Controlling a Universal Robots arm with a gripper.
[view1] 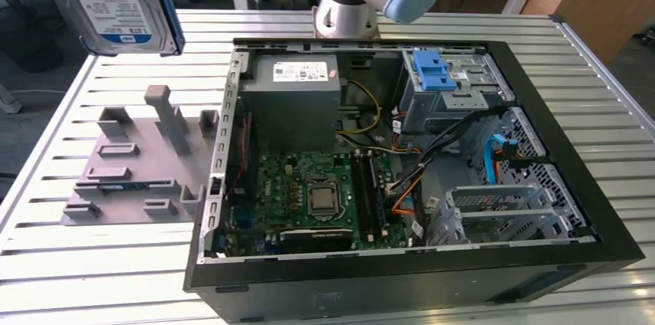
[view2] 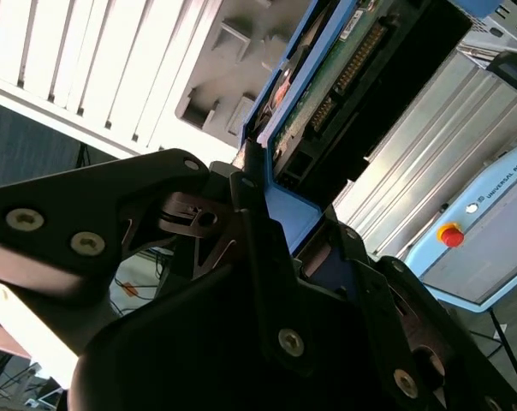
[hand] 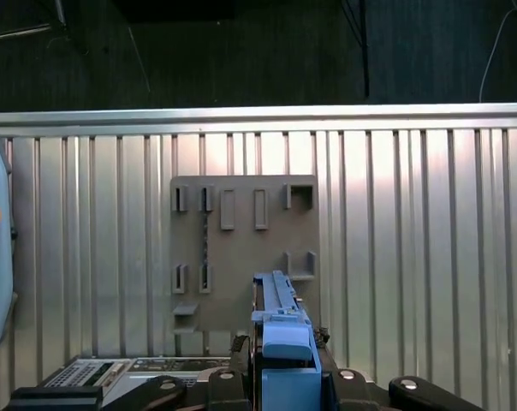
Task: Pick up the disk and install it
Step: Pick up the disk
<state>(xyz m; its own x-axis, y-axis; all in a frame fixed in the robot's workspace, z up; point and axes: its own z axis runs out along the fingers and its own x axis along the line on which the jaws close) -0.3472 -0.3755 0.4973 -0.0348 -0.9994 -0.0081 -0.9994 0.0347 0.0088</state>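
One gripper [hand: 286, 366] is clamped on the disk [view1: 113, 4] by its blue bracket; the disk hangs high above the grey holder plate [view1: 123, 168], long axis pointing down from the fingers; the open computer case [view1: 409, 275] lies toward the exterior view's right.

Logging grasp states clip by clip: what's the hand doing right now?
Hand: closed on the disk, holding it in the air beside the open computer case.
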